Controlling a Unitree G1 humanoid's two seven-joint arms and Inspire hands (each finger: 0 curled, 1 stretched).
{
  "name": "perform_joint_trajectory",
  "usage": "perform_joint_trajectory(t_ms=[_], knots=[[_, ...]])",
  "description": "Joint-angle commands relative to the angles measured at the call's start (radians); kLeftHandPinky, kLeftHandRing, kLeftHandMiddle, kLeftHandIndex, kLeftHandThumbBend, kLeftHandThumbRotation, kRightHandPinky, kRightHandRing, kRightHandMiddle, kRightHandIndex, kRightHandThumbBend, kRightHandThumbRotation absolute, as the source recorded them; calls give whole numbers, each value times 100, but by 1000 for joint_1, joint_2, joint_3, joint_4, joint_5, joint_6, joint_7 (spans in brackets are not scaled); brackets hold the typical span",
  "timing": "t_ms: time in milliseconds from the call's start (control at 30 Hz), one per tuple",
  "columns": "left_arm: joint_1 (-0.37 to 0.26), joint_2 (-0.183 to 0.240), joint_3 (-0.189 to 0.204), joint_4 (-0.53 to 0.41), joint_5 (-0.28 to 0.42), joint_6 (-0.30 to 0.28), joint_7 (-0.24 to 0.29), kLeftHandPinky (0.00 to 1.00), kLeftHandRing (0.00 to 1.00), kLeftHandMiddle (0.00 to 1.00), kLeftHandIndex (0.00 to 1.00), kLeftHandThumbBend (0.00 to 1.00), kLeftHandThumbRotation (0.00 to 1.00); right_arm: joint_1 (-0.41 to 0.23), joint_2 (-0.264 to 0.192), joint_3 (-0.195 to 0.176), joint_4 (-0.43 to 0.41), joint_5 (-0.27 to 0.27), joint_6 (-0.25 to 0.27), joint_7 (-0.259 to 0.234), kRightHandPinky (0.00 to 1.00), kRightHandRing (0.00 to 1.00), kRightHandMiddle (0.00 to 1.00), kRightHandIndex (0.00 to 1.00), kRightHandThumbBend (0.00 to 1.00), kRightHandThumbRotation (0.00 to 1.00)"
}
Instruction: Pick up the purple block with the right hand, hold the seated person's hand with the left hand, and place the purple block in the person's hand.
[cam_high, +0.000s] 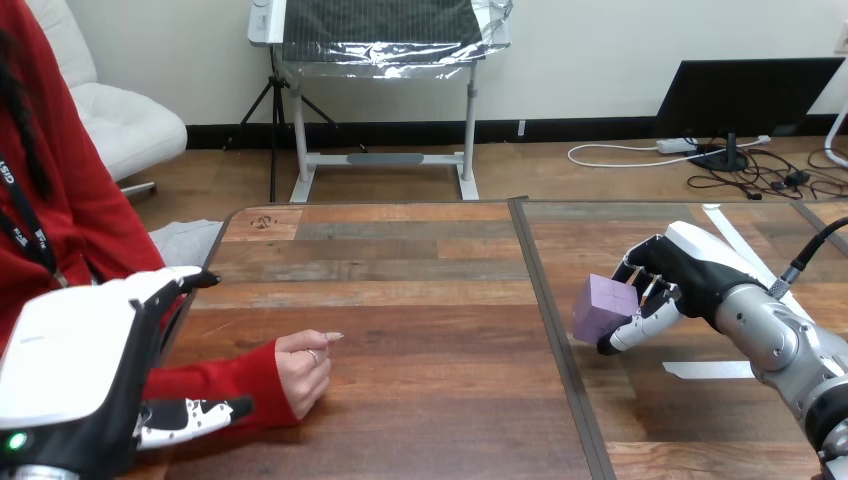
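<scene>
now | right hand (690, 265) fingers curled round purple block (603, 305) | left hand (70, 370) fingers straight, near person's hand (303, 368)

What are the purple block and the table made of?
The purple block looks like matte foam or perhaps painted wood: dull, flat faces without shine. The table looks like wood planks or wood-look laminate: grain, mixed brown boards, slight sheen.

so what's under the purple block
The right hand grips the purple block, its thumb at the lower edge. The wooden table lies below; the block's underside is hidden.
</scene>
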Motion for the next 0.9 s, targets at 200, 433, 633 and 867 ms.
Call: perform_joint_trajectory(t_ms=[200, 433, 633, 867], knots=[[-98, 68, -30, 72, 29, 11, 17, 66, 73, 76, 74, 100, 27, -49, -14, -14, -45, 11, 5, -16, 44, 47, 50, 49, 81, 0], [-142, 89, -54, 130, 42, 14, 17, 66, 73, 76, 74, 100, 28, -50, -15, -13, -45, 9, 8, -15, 45, 48, 51, 50, 80, 0], [-184, 110, -85, 191, 49, 23, 9, 68, 74, 76, 75, 100, 29, -51, -14, -11, -45, 8, 6, -15, 45, 47, 50, 50, 80, 0], [-226, 145, -116, 244, 50, 24, -16, 70, 75, 76, 75, 100, 30, -51, -13, -14, -46, 12, 6, -11, 44, 47, 50, 49, 80, 0]])
